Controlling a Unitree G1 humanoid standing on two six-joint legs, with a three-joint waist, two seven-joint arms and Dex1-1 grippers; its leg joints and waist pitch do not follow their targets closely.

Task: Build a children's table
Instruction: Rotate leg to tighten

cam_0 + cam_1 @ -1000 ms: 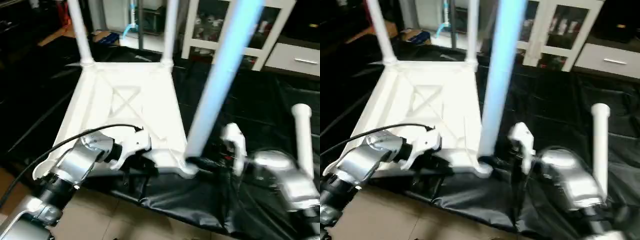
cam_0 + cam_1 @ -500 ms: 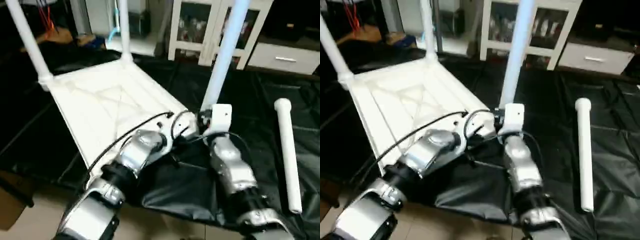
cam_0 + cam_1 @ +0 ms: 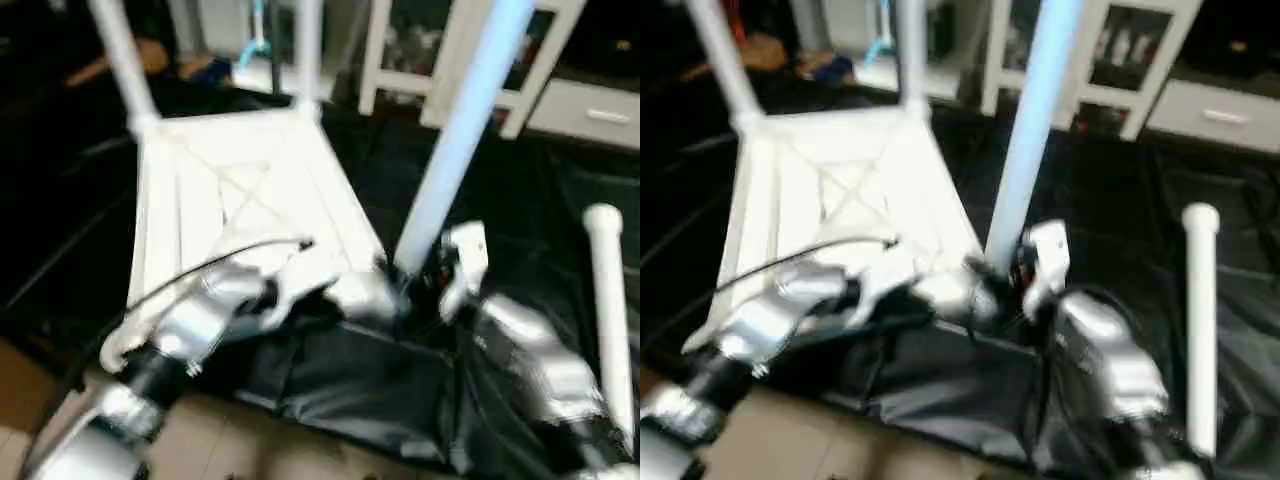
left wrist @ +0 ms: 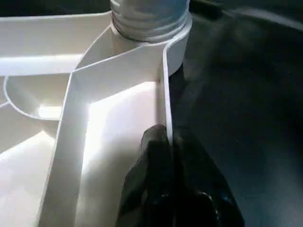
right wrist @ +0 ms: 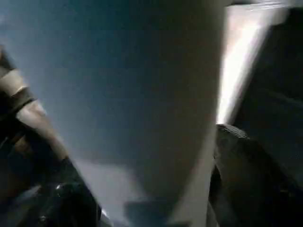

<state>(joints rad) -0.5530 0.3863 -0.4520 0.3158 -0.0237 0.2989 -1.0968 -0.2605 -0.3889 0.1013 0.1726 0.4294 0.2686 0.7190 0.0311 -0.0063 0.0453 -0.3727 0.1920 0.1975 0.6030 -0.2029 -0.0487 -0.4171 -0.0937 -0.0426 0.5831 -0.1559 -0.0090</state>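
Tabletop [image 3: 235,195] lies upside down on the worktop [image 3: 520,190], which is draped in black sheeting; its ribbed, X-braced underside faces up. Two legs stand upright in the far corner sockets: far-left leg [image 3: 118,55] and far-right leg [image 3: 308,45]. A third leg [image 3: 460,130] rises from the near-right corner socket, leaning slightly to the right at its top. The fourth leg [image 3: 608,300] lies flat on the black sheeting, well apart from the tabletop on the right side, flared end pointing away from me.

Left claw [image 4: 170,151]: in the left wrist view I see its two black fingers pressed together on the thin white rim of the tabletop, one finger on each side of the rim wall, just short of the near-right corner socket [image 4: 154,38] where the third leg's threaded end sits. So the left claw pinches the tabletop edge, close beside that socket.

Right claw [image 3: 425,280]: it sits at the foot of the third leg, right beside the near-right corner. In the right wrist view the leg's tube comes between the fingers, with one dark finger [image 5: 246,165] on one side of it. I cannot tell whether the fingers actually press on the tube or stand clear of it.

Both silver forearms converge on this same near-right corner. A white glass-door cabinet [image 3: 450,60] stands behind the worktop.
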